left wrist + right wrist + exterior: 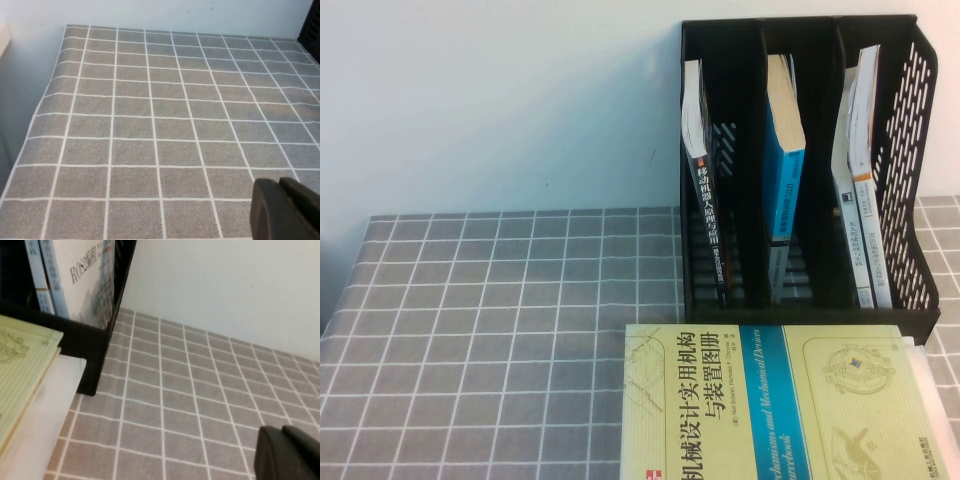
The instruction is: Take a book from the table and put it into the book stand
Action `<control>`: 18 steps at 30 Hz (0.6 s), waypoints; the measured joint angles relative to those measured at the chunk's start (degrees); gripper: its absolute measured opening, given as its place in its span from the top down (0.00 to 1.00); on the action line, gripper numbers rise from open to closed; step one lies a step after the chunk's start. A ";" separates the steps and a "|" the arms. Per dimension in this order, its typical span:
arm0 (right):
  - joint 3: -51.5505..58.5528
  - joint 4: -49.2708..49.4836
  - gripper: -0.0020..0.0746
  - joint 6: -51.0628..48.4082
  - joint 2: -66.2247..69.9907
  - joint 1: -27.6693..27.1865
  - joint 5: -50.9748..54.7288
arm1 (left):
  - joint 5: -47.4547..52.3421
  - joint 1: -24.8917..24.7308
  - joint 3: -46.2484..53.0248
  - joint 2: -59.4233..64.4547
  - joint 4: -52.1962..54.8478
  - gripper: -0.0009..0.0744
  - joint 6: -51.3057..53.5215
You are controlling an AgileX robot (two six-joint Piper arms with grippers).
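Yellow-green book (770,400) cut off by high view's lower edge, both arms outside that view, left gripper (285,210) and right gripper (287,452) only dark corner slivers on wrist views, finger state unreadable, stand (910,180) book spines too small to read

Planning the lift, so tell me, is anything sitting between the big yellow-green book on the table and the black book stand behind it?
Nothing visible does. The yellow-green book lies flat right before the black three-slot book stand. Neither the left gripper nor the right gripper holds anything.
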 joint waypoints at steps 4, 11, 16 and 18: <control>0.33 -0.37 0.98 1.89 0.00 -0.09 3.68 | 0.00 0.00 0.00 0.00 0.00 0.99 0.00; 0.33 -0.61 0.98 7.13 0.00 -0.09 5.94 | 0.00 0.00 0.00 0.00 0.00 0.99 0.09; 0.33 -1.22 0.98 11.40 0.00 -0.09 5.94 | 0.00 0.00 0.00 0.00 0.00 0.99 0.09; 0.33 -1.31 0.98 12.21 0.00 -0.09 5.94 | 0.00 0.00 0.00 0.00 0.00 0.99 0.09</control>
